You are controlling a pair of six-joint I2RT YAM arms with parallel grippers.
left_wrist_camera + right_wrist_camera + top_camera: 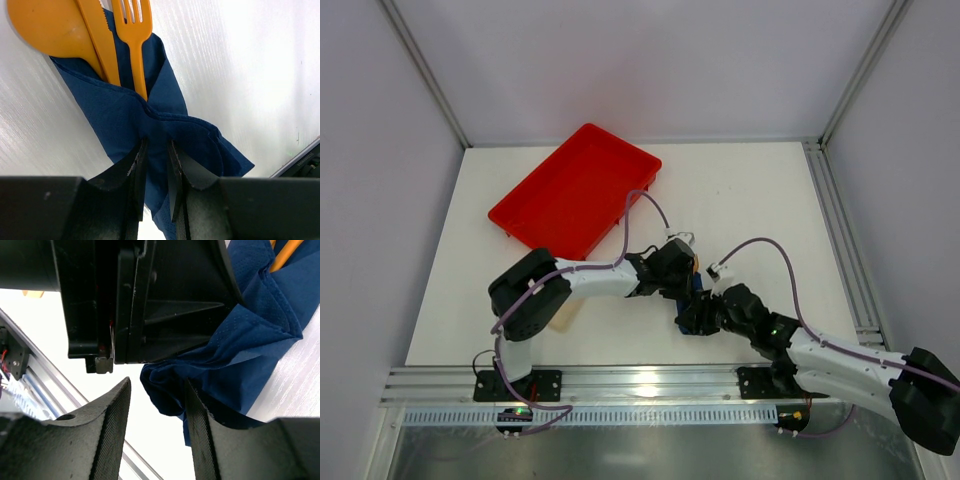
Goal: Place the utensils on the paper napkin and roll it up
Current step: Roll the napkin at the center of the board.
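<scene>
**Tally: three utensils, one napkin, one tray**

Three orange utensils [107, 60] show at the top of the left wrist view: one spoon [45, 25], one knife [92, 20] and one fork [134, 35]. There is one navy paper napkin [130, 115]. The top view has one red tray [575, 190] at upper left of centre and one pale beige piece [563, 318] at lower left. There are two grippers: one left gripper [156, 145] and one right gripper [157, 390].
</scene>
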